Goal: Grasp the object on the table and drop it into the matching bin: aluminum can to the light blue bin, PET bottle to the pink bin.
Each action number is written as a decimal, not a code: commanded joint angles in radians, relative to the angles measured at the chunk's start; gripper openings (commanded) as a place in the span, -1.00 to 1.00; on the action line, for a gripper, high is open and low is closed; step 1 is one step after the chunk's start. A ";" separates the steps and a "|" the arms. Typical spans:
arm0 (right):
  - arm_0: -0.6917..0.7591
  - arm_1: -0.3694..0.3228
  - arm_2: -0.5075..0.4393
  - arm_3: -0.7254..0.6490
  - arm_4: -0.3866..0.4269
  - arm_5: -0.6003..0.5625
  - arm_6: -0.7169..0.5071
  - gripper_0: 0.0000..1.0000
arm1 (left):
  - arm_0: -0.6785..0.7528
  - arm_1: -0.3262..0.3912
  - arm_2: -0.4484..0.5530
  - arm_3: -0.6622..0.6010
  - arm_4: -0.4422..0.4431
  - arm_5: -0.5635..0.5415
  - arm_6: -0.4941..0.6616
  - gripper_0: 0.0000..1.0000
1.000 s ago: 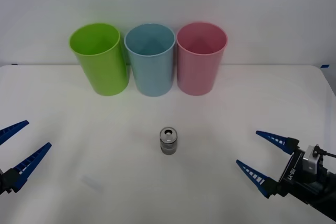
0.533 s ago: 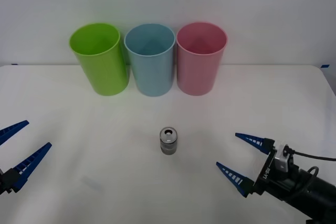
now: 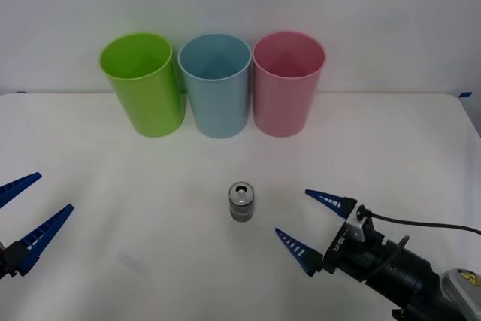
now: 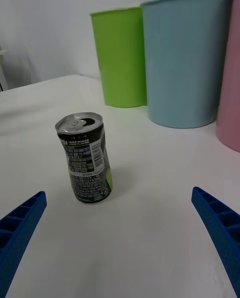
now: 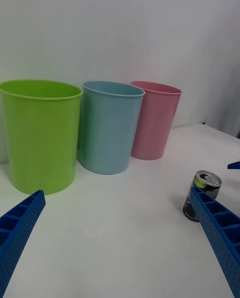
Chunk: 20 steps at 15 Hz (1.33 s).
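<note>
Can (image 3: 241,202) just left of right end effector (image 3: 308,225).

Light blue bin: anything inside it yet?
From the front view, the light blue bin shows bare inner wall with nothing visible inside; its floor is hidden by the rim. The can stands upright on the table.

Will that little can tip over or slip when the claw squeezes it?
The can stands upright but looks slightly tilted and dented, so a nudge from the open right gripper might tip it. Once down it would probably roll. Its opened top suggests it is empty, so likely light. The ribbed fingers should help against slipping.
</note>
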 commanded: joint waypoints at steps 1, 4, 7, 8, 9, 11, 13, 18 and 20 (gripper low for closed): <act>-0.012 0.003 0.039 -0.001 0.000 0.043 0.012 1.00 | 0.000 0.000 0.000 0.000 0.000 0.000 0.000 1.00; -0.032 0.008 0.095 0.001 0.001 0.105 0.021 1.00 | 0.000 0.000 0.000 0.000 0.000 0.000 0.000 1.00; -0.053 0.014 0.137 -0.001 0.001 0.155 0.035 1.00 | 0.000 0.000 0.000 0.000 0.000 0.000 0.000 1.00; -0.059 0.015 0.149 -0.001 0.006 0.166 0.040 1.00 | 0.000 0.000 0.000 0.000 0.000 0.000 0.000 1.00; -0.067 0.018 0.161 0.001 0.012 0.178 0.043 1.00 | 0.000 0.000 0.000 0.000 0.000 0.000 0.000 1.00; -0.079 0.018 0.194 0.001 0.014 0.201 0.047 1.00 | 0.000 0.000 0.000 0.000 0.000 0.000 0.000 1.00; -0.099 0.018 0.229 0.001 0.014 0.230 0.052 1.00 | 0.000 0.000 0.000 0.000 0.000 0.000 0.000 1.00; -0.186 0.054 0.267 0.106 0.020 0.237 0.070 1.00 | 0.000 0.000 0.000 0.000 0.000 0.000 0.000 1.00; -0.226 0.086 0.267 0.159 0.032 0.235 0.080 1.00 | 0.000 0.000 0.000 0.000 0.000 0.000 0.000 1.00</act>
